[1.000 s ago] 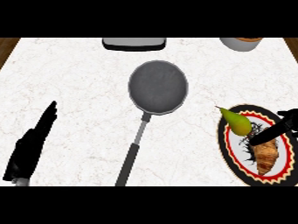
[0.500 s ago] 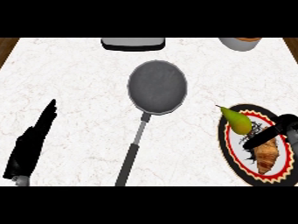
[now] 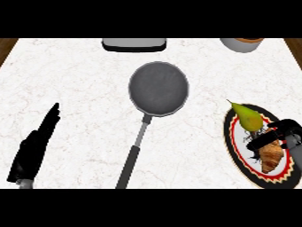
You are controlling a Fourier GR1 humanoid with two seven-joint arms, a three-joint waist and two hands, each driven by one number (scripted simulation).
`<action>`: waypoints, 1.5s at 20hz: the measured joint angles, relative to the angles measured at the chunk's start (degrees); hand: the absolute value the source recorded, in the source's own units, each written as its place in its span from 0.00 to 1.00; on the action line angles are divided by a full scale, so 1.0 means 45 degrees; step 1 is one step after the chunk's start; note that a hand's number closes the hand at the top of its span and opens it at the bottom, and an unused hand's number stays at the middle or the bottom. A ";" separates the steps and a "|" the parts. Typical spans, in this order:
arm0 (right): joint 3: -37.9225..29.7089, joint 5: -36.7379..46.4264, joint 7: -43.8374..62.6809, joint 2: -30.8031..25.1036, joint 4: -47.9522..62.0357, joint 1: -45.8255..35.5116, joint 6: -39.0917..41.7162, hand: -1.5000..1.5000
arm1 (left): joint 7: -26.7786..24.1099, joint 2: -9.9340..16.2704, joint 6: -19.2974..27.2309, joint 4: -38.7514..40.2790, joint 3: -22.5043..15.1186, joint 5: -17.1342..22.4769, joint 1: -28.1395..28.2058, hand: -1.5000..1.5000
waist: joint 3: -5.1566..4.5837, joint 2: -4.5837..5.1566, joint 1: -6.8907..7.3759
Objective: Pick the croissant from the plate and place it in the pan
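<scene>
A golden-brown croissant [image 3: 271, 156] lies on a round plate [image 3: 238, 153] with a black, red and white patterned rim, at the right of the counter. A yellow-green pear [image 3: 246, 116] sits on the plate's far part. My right hand [image 3: 279, 134] hangs over the croissant's far end with fingers curled downward, touching it; whether they close round it is hidden. The grey pan [image 3: 158, 88] rests at the counter's centre, its long handle [image 3: 134, 154] pointing toward me. My left hand [image 3: 39, 144] lies flat and open at the lower left.
A dark-rimmed grey appliance [image 3: 133, 44] stands at the far edge above the pan. A grey bowl with an orange rim [image 3: 242, 44] sits at the far right. Wooden floor shows past the counter's left and right edges.
My right hand has come down and slid left over the plate, its fingers now curling onto the croissant. The left hand has drifted slightly down.
</scene>
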 measured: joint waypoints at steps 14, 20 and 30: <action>-0.0524 0.1400 -0.0979 0.0610 -0.0537 0.0462 -0.0510 1.00 | -0.0072 -0.0262 -0.0304 -0.0115 0.0339 -0.0340 0.0153 0.50 | -0.0086 -0.0041 -0.0098; 0.1645 0.3464 -0.3114 -0.0026 -0.2017 0.0303 0.0361 1.00 | -0.0067 -0.0334 -0.0326 0.0068 0.0359 -0.0407 0.0048 0.50 | 0.0052 0.0011 -0.0006; 0.2124 0.7958 -0.5172 -0.1586 -0.4935 -0.0806 -0.2544 1.00 | 0.0021 -0.0408 -0.0322 0.0120 0.0457 -0.0495 0.0006 0.50 | 0.0113 -0.0023 -0.0113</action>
